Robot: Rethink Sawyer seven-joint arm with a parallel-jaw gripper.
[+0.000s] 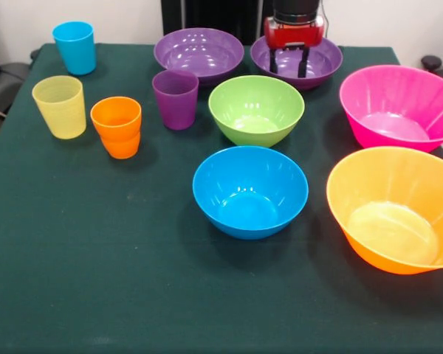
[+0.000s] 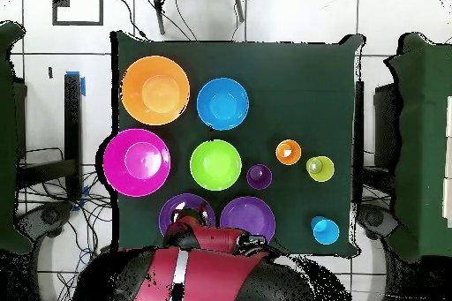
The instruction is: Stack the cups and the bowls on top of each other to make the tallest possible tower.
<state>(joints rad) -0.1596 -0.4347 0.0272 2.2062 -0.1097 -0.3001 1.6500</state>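
My gripper (image 1: 289, 66) hangs open over the right purple bowl (image 1: 326, 62), its two black fingers apart with nothing between them. A second purple bowl (image 1: 198, 53) sits to its left. In front of them stand the green bowl (image 1: 256, 109) and the blue bowl (image 1: 249, 190), with the pink bowl (image 1: 399, 107) and the orange bowl (image 1: 395, 210) at the right. The blue cup (image 1: 74, 46), yellow cup (image 1: 60, 106), orange cup (image 1: 117, 127) and purple cup (image 1: 176, 99) stand upright at the left. Each piece stands alone; no tower shows. In the overhead view the arm (image 2: 199, 267) covers part of the purple bowl (image 2: 177, 211).
A dark green cloth covers the table (image 1: 118, 265). The orange bowl reaches the table's right edge in the front view. Other green-covered tables stand at both sides of the table in the overhead view.
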